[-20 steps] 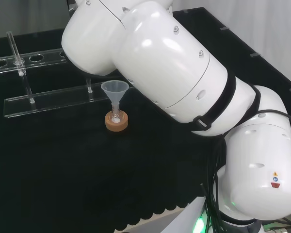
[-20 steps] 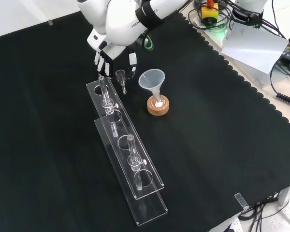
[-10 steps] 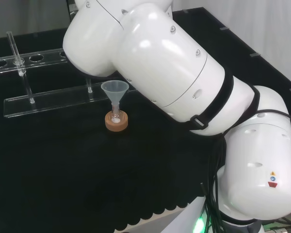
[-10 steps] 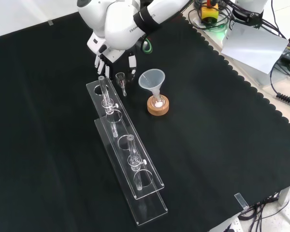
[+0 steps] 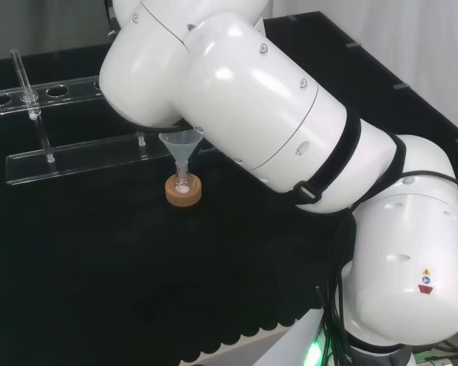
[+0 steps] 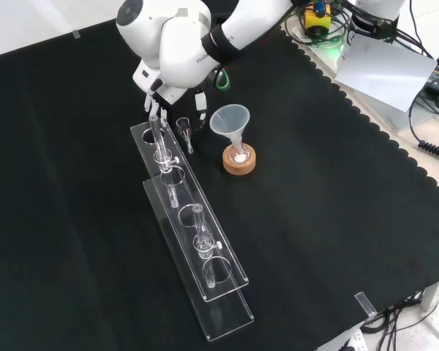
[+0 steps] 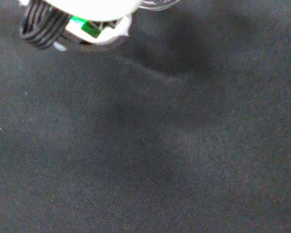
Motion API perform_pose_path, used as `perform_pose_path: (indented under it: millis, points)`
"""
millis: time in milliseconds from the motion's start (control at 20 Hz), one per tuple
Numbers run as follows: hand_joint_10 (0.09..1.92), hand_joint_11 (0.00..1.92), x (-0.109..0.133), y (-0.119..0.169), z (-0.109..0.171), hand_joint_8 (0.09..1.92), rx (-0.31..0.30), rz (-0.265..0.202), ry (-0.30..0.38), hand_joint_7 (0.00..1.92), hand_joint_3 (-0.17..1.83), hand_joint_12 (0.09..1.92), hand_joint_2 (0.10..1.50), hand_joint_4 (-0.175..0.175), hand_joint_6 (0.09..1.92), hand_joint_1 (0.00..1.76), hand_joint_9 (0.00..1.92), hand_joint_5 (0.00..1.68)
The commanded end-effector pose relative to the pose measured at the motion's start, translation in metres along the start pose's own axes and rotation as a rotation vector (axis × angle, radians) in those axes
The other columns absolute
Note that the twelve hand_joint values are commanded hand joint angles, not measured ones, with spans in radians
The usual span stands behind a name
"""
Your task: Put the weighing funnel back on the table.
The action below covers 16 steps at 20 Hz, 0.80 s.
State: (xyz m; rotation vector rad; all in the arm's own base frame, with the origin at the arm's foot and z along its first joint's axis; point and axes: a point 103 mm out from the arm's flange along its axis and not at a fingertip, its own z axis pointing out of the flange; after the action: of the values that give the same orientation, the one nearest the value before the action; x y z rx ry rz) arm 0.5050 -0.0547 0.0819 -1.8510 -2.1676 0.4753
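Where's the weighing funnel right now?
Front view: the weighing funnel is just below the hand, between the clear tube rack on its left and the funnel on its right. Whether it touches the cloth is unclear.

Funnel (image 6: 230, 121) upright, stem in small flask (image 6: 238, 155) on cork ring (image 6: 239, 164). Clear rack (image 6: 223, 274) just left of it in front view, two glass tubes (image 6: 159, 139) upright in it. Black cloth (image 6: 336, 219) beneath.

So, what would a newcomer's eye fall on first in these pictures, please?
Probably the big white robot arm at the front view's top, its black and white hand holding a small clear weighing funnel stem down. To its right a clear cone-shaped funnel stands in a small flask on a cork ring, and long clear racks run toward the bottom.
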Motion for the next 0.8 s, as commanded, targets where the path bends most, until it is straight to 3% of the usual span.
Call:
perform_pose_path:
  millis: [50, 500, 800]
  points:
    - [0.47, 0.65, 0.0024, 0.0055, 0.0045, 0.66, 0.002, -0.001, -0.011, 0.52, 0.66, 1.19, 0.69, 0.175, 0.83, 1.09, 0.95, 1.19]
    - [0.47, 0.65, 0.0017, 0.0053, 0.0049, 0.67, -0.001, -0.003, -0.019, 0.51, 0.64, 1.19, 0.7, 0.175, 0.82, 1.09, 0.95, 1.19]
    - [0.51, 0.64, 0.0052, 0.0033, 0.0045, 0.71, 0.007, -0.006, -0.038, 0.46, 0.27, 1.21, 0.91, 0.175, 0.8, 1.06, 0.92, 1.12]
